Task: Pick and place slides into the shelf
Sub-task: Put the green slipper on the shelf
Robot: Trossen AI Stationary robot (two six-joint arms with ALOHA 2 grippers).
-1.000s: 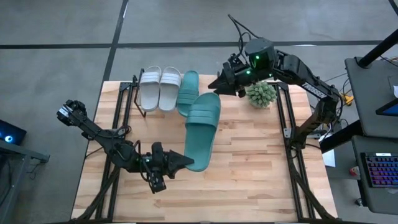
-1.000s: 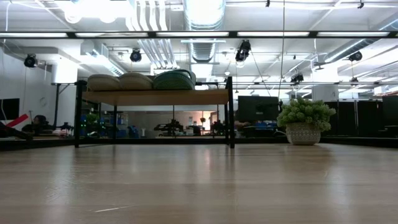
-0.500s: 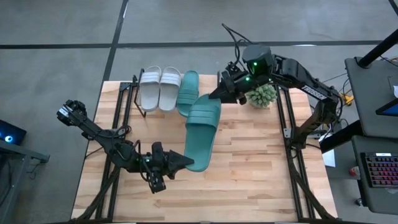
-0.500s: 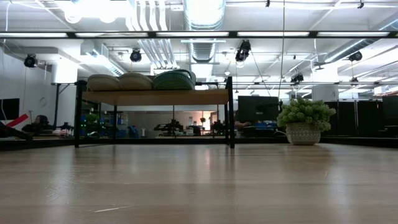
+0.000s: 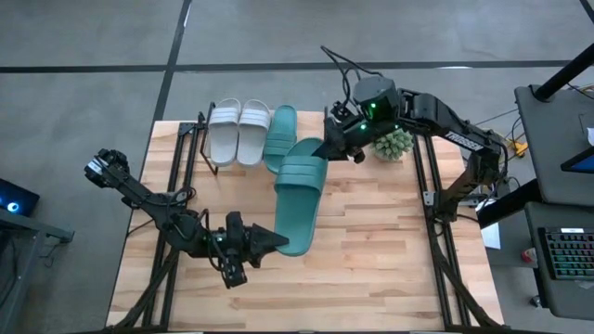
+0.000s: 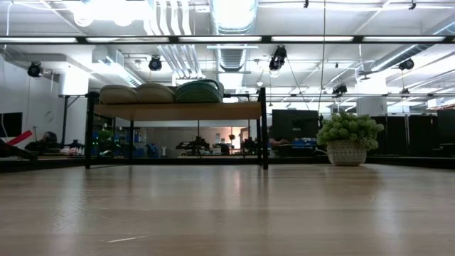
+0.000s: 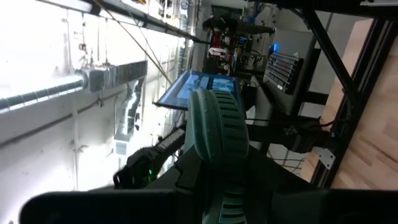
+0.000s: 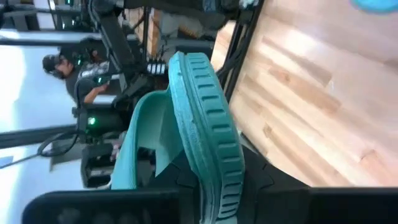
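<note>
Wooden plank tabletop (image 5: 371,241) lies below both arms. Left gripper (image 5: 275,241) grasps one end of a teal green foam slide sandal (image 5: 299,193); right gripper (image 5: 327,148) clamps the other. Its long axis runs between them. Since earlier, the right gripper closed in. No legible writing.

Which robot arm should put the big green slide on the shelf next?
Probably the right. Its gripper grips the green slide at the end nearest the shelf; the left gripper holds the far end.
</note>
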